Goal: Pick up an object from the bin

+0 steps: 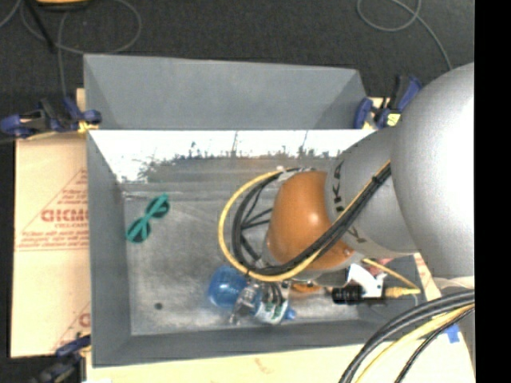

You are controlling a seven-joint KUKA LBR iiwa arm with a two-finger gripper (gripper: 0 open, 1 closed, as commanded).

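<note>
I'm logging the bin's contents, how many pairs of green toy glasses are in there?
1. The green glasses lie on the bin floor at left, clear of the arm. More may hide under the arm.

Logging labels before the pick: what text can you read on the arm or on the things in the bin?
"K": black lettering on the arm's grey shell, the rest hidden by cables.
Teal glasses: no text.
Blue round thing at the bin's near wall: none readable.
</note>
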